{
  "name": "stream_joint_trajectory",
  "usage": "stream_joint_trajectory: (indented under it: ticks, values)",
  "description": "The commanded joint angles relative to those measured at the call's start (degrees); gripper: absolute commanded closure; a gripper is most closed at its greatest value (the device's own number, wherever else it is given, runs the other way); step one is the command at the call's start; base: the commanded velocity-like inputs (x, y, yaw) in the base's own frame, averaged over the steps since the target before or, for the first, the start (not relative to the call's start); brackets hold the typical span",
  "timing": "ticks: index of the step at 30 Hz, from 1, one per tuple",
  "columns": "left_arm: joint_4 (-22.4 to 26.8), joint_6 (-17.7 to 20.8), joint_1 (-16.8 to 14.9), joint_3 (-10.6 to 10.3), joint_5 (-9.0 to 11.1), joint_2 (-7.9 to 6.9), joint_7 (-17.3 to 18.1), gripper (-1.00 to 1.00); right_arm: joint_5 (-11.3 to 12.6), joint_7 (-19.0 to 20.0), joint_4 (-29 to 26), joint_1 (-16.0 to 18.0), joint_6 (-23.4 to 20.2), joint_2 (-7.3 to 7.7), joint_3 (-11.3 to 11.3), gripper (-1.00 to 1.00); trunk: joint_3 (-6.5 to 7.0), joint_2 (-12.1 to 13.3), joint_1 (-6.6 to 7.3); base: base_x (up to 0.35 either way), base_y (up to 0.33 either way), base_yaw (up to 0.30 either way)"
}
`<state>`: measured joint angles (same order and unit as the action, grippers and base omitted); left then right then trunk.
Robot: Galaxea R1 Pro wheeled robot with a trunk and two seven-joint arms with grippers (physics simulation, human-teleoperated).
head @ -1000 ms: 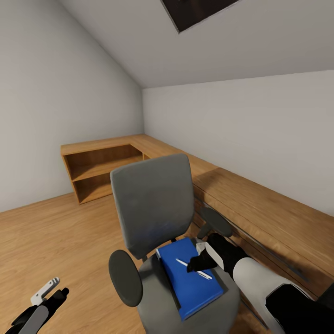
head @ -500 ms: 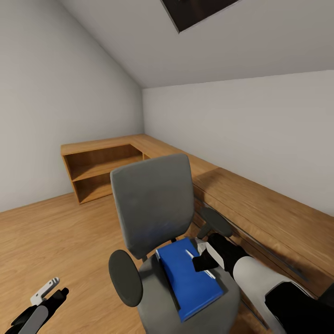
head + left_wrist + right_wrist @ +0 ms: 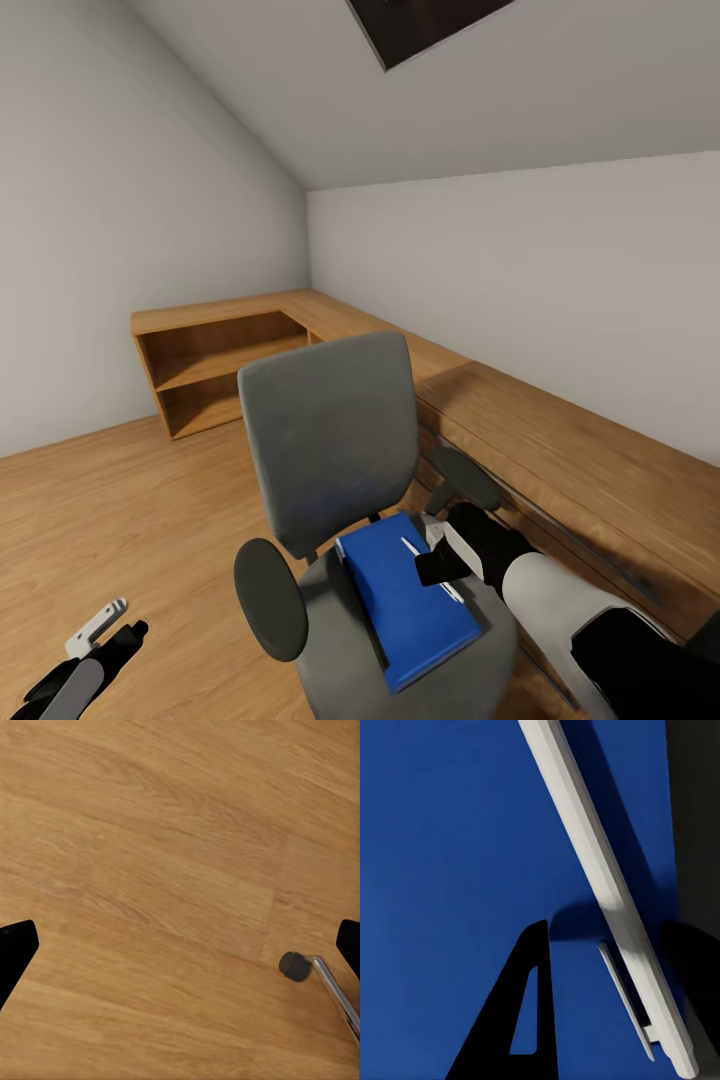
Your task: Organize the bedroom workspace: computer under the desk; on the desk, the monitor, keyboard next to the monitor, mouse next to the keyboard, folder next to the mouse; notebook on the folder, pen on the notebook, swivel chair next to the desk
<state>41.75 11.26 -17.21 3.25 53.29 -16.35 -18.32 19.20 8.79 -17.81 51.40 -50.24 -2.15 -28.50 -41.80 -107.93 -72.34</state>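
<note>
Head view: at lower left the left gripper (image 3: 112,618) hangs over the floor (image 3: 120,500), jaws wide. At centre, the swivel chair (image 3: 330,440) seat carries the folder (image 3: 400,600) with the pen (image 3: 412,548) on it; the right gripper's (image 3: 432,566) jaws straddle the pen, apart.
</note>
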Motion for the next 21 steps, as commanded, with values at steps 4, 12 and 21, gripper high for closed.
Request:
stream_joint_trajectory:
  ticks: [4,12,21]
  values:
    - [0.1,0.3,0.0,0.0,0.4,0.0,-0.3,-1.0,1.8,0.2,0.0,-0.7,-0.2,0.04,-0.2,1.0,-0.07,0.0,0.0,0.0,0.0,0.0]
    - [0.1,0.3,0.0,0.1,0.4,0.0,-0.3,-1.0,1.8,0.2,0.0,-0.7,-0.2,0.04,-0.2,1.0,0.29,0.8,0.44,0.0,0.0,0.0]
    - [0.1,0.3,0.0,0.1,0.5,0.0,-0.3,-1.0,1.8,0.2,0.0,-0.7,-0.1,0.04,-0.2,1.0,0.29,0.8,0.44,0.0,0.0,0.0]
